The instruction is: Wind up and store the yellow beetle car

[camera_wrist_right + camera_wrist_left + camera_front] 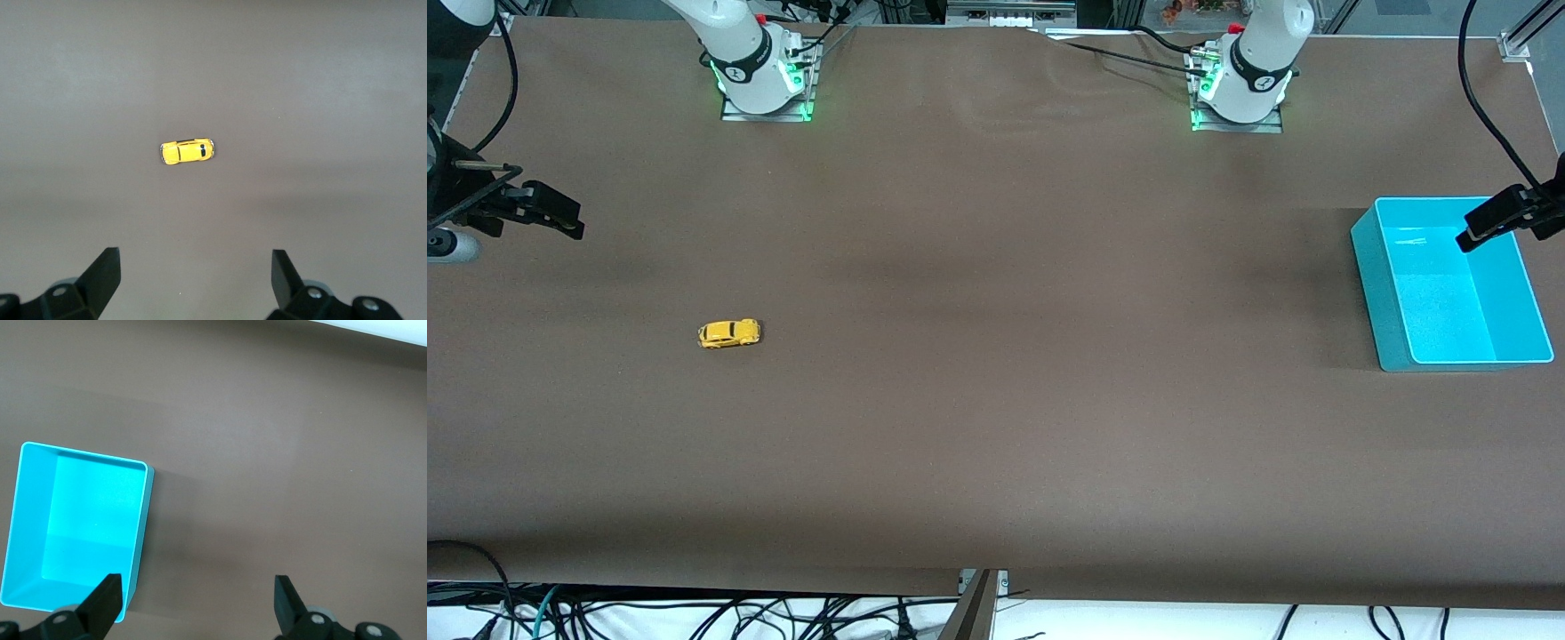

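Observation:
The yellow beetle car (729, 333) stands on its wheels on the brown table, toward the right arm's end; it also shows in the right wrist view (187, 151). My right gripper (569, 222) is open and empty, up in the air at the table's edge at that end, apart from the car; its own view shows the open fingers (193, 263). The turquoise bin (1378, 293) stands empty at the left arm's end and shows in the left wrist view (93, 513). My left gripper (1472, 236) hangs open and empty over the bin's rim, as its own view shows (197, 587).
The two arm bases (760, 71) (1240, 84) stand at the table's edge farthest from the front camera. Cables (694, 613) hang below the table's near edge. A brown cloth (996, 400) covers the table.

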Motion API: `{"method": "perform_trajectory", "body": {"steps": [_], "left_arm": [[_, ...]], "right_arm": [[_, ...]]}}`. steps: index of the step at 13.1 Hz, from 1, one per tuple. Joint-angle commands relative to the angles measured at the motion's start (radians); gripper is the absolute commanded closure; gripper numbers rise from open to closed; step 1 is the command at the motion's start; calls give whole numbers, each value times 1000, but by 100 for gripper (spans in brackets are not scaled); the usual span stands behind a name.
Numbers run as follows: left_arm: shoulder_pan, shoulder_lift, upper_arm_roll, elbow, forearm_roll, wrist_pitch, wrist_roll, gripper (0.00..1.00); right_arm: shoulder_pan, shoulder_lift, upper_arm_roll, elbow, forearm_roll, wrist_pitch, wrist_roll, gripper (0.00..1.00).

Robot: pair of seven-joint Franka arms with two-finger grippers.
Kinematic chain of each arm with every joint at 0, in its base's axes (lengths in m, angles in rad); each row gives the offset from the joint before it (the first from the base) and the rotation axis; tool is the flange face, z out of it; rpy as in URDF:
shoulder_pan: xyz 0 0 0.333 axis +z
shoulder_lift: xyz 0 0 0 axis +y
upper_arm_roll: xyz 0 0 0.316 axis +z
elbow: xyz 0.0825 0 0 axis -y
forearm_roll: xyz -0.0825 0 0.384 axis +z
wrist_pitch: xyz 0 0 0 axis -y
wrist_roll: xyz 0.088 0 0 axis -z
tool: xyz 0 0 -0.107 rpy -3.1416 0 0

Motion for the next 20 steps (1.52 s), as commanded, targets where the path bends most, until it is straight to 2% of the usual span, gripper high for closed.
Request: {"method": "perform_trajectory", "body": {"steps": [1,13,20], "left_arm": [[1,11,-3,30,21,-22,18,0],[1,11,-3,30,22,-22,18,0],[1,11,-3,30,22,-22,18,0]], "right_arm": [[-13,8,10,17,4,-1,10,0],[-15,9,10,17,5,0,10,0],[79,64,16,9,28,-32,13,0]]}}
